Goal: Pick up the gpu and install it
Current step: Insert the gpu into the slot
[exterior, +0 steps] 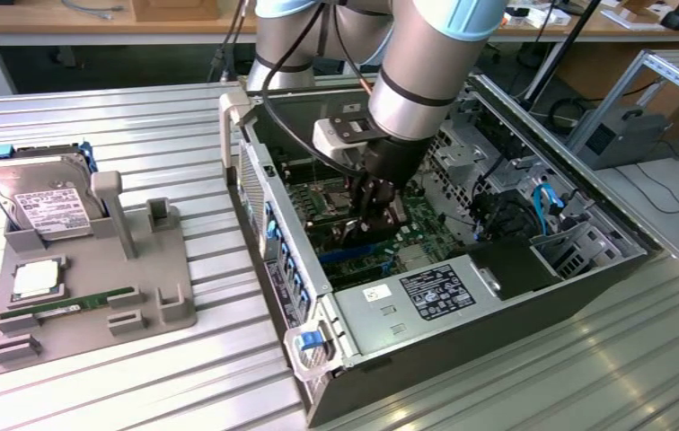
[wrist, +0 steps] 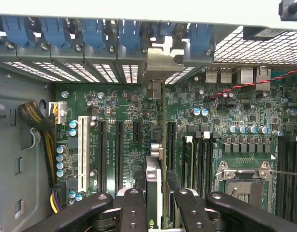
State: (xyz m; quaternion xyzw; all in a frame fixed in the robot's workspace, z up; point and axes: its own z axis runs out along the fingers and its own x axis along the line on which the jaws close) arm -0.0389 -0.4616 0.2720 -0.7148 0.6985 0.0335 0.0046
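The open computer case (exterior: 460,269) lies on the desk (exterior: 112,377). Inside, the motherboard (wrist: 114,111) presents its expansion slots (wrist: 118,154). The end effector (wrist: 155,203) grips the gpu (wrist: 153,179) edge-on above them (bracket toward the rear panel). Judged best practice: keep the card vertical, align with one slot, press evenly.

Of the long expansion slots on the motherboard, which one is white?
The white slot is the outermost one, next to the yellow and black cable bundle. The other long slots are black, and the gpu in the claw hangs over those.
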